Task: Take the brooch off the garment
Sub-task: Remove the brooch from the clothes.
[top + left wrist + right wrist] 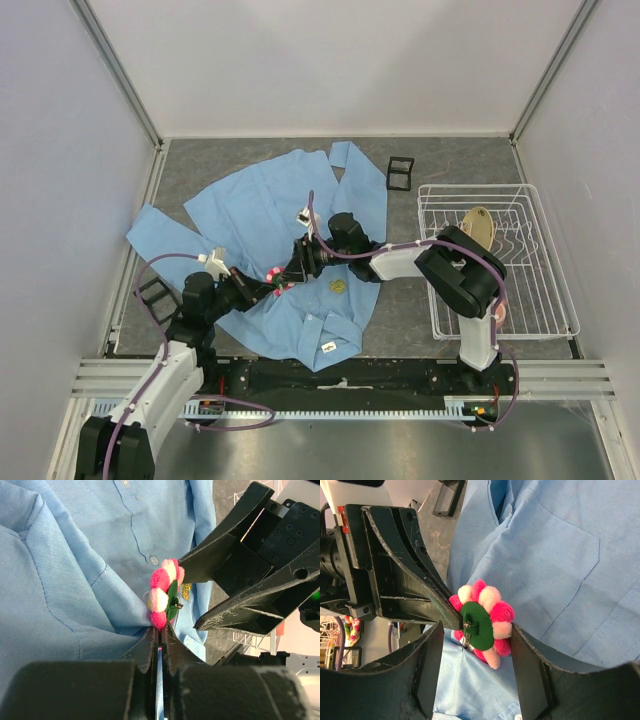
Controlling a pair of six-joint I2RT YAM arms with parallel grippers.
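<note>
The light blue garment point(260, 210) lies spread on the grey table. The brooch point(278, 273), a ring of pink and pale pompom petals with a green felt back and a metal pin, stands up from a lifted fold of the shirt point(60, 555). My left gripper point(160, 629) is shut on that fold, its tips touching the brooch's point(162, 597) lowest petal. My right gripper point(476, 630) is open and straddles the brooch point(487, 617), with one finger point(530, 670) against the petals. The left gripper's tip point(452, 620) meets the green back.
A white wire rack point(520, 310) stands at the right and holds a tan object point(480, 225). Small black frames lie at the back point(400, 172) and at the left point(155, 298). A dull gold emblem point(338, 286) is on the shirt near the brooch.
</note>
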